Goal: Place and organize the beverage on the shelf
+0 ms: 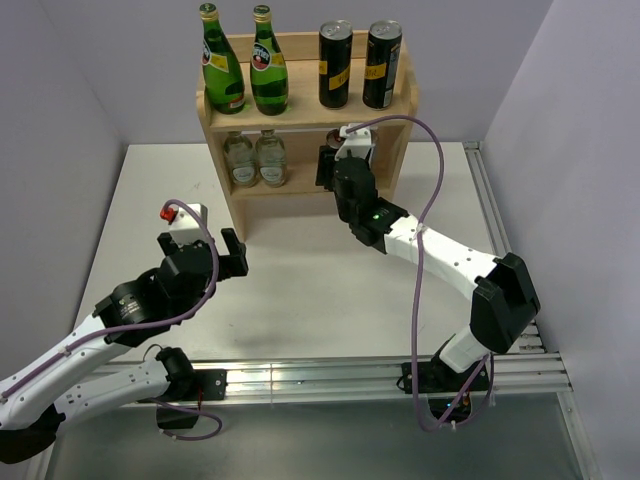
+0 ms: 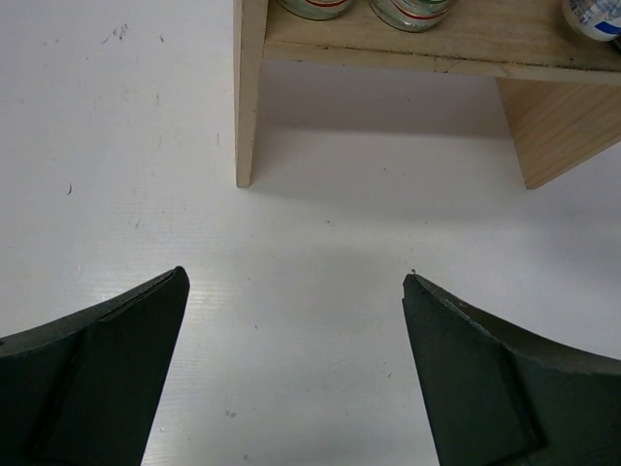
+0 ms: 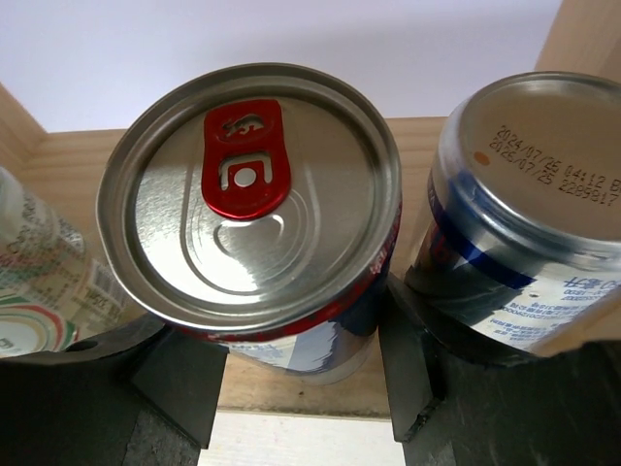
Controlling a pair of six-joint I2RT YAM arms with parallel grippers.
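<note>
White table (image 1: 300,290), pale walls; shelf (image 1: 305,118) top carries green bottles (image 1: 222,70), black cans (image 1: 334,68); right gripper (image 3: 291,359) clasps slim can (image 3: 247,194) below; left gripper (image 2: 294,282) spread wide.

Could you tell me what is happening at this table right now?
The right pincer sits in the lower tier of the light wooden two-tier shelf, its fingers closed around a slim blue-and-silver can with a red tab, beside a second such can. Two green glass bottles and two tall black cans already stand on the top board. The left pincer hangs open and empty over the white table.
</note>
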